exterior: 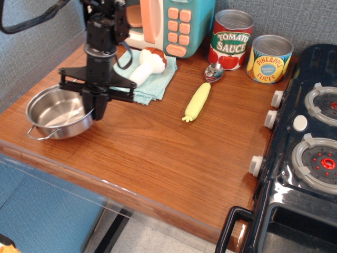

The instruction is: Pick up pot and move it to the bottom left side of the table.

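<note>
The shiny steel pot [54, 113] is at the left side of the brown wood table [158, 153], close to its front left edge, with one wire loop handle pointing toward the front. My black gripper [95, 105] is shut on the pot's right rim, fingers pointing down, one inside the pot and one outside. I cannot tell whether the pot's base rests on the table or hangs just above it.
A teal cloth [152, 79] with a toy mushroom [147, 62] lies behind the gripper, a toy microwave [168, 23] at the back. A yellow corn [197, 101], a spoon [213, 71] and two cans [231, 39] are mid-right. A black toy stove [305, 147] fills the right.
</note>
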